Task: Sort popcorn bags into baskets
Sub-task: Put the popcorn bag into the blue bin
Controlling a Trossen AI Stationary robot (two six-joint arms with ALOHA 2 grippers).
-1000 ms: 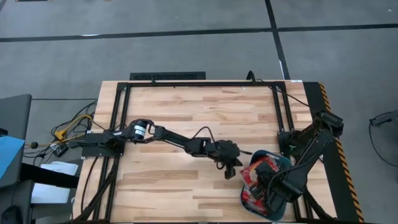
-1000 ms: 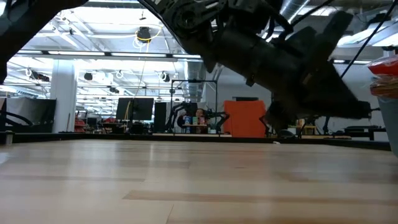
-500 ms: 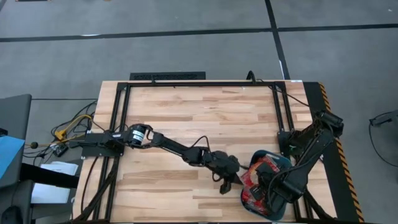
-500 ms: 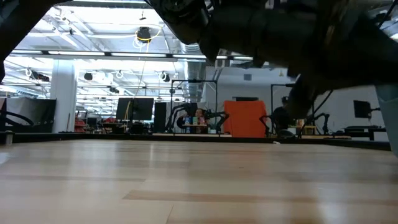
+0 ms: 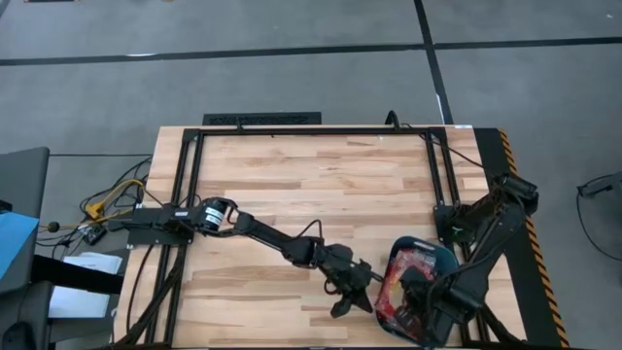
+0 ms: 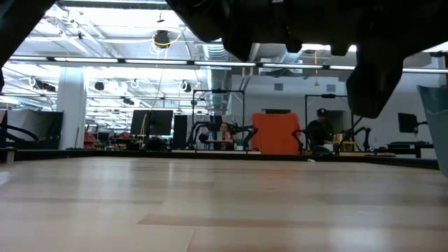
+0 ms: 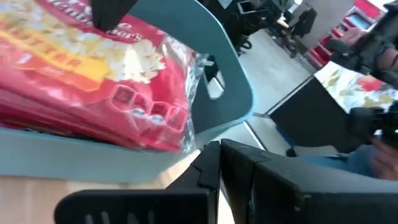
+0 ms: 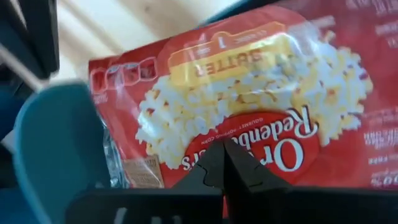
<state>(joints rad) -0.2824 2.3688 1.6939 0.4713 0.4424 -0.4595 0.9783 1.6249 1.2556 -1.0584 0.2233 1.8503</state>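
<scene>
High view: over the last second the left end effector [image 5: 352, 295] has swung from the middle of the worktop [image 5: 292, 175] towards the near edge. It now sits just beside the teal basket [image 5: 442, 254], whose near side has tipped or slid slightly. The right end effector [image 5: 420, 309] hangs over the basket's contents, with red popcorn bags [image 5: 413, 264] piled inside. No bag lies loose on the worktop, so the sorting looks nearly or fully done.

Low view: the dark arm bulk that crossed the picture earlier has lifted slightly but still spans the top, with the basket's edge [image 6: 437, 119] at the right.

Left wrist view: the left end effector's fingers [image 7: 249, 180] appear brought together with nothing between them, close to the basket wall [image 7: 217, 56]; a bag [image 7: 93, 68] rests against that wall.

Right wrist view: the right end effector's fingers [image 8: 217, 168] seem closed, tips meeting just above a bag's printed face [image 8: 249, 112]; whether they pinch its film I cannot tell.
</scene>
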